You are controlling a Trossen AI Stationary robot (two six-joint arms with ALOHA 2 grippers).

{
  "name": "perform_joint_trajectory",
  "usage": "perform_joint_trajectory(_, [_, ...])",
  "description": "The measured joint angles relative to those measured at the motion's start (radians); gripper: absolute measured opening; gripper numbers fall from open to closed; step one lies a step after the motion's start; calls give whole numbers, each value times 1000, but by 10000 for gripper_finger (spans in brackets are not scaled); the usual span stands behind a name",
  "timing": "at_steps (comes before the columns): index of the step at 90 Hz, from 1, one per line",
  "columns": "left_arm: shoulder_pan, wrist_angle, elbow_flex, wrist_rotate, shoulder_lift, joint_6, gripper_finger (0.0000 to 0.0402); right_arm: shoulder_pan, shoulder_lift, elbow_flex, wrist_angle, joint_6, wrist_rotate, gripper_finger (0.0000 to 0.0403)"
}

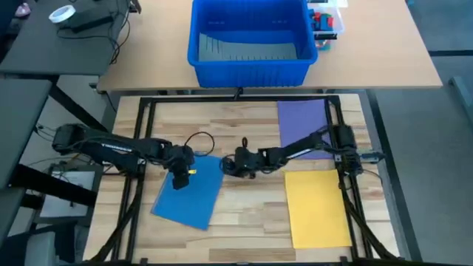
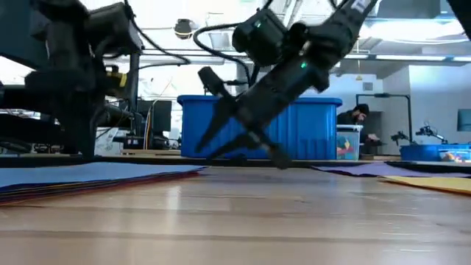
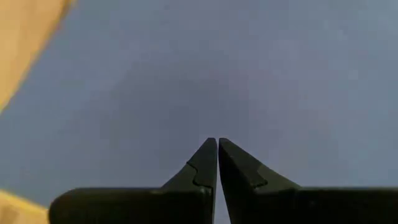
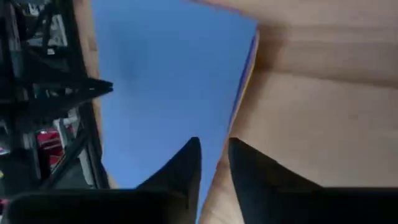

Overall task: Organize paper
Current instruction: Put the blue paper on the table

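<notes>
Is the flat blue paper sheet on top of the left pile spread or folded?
Spread flat: the flat blue paper sheet shows its full rectangle on the wooden table. The left tool, shut, presses on it.

Three paper sheets (image 1: 189,193) visible; one blue bin (image 1: 250,68); two arms.

A blue sheet (image 1: 191,193) tops my skewed stack on the worktop's left; a purple sheet (image 1: 303,122) and a yellow sheet (image 1: 316,207) lie flat, right.
</notes>
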Motion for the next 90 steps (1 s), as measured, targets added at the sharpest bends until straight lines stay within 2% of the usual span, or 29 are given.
perform_joint_trajectory(19, [0, 179, -60, 2, 75, -6, 0, -9, 1, 0, -40, 8, -1, 102])
perform_joint_trajectory(42, [0, 320, -56, 46, 125, 11, 0, -18, 0, 0, -69, 7, 0, 102])
perform_joint_trajectory(61, [0, 285, -56, 46, 125, 11, 0, -10, -24, 0, -78, -28, -9, 102])
perform_joint_trajectory(90, [0, 267, -56, 45, 124, 13, 0, -4, -150, 0, -161, -73, -37, 102])
